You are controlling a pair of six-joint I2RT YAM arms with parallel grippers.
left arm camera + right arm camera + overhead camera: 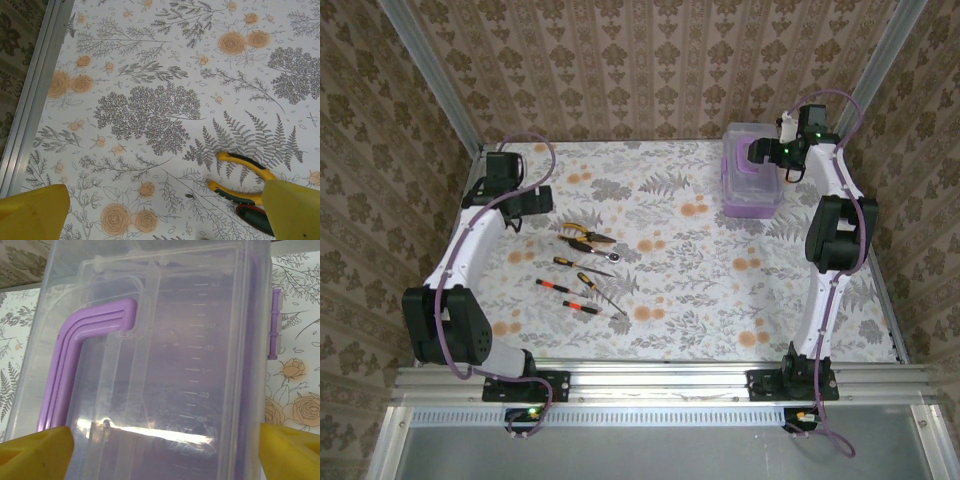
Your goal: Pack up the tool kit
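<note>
Floral table (700,270), purple box (750,197), pliers (585,235), screwdrivers (572,264), wrench (605,255)

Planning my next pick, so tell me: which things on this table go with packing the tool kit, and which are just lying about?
For the job:
purple box with clear lid
yellow-handled pliers
screwdrivers
wrench

Not part of it:
floral table cover
aluminium rail
patterned walls

Close up, the box (200,365) ran off the top and bottom edges, the lower end of its handle (75,360) lost behind a yellow fingertip (35,452). Well left of the box, the pliers (240,161) had their jaws hidden, and the screwdrivers (577,266) were too small to tell apart.
</note>
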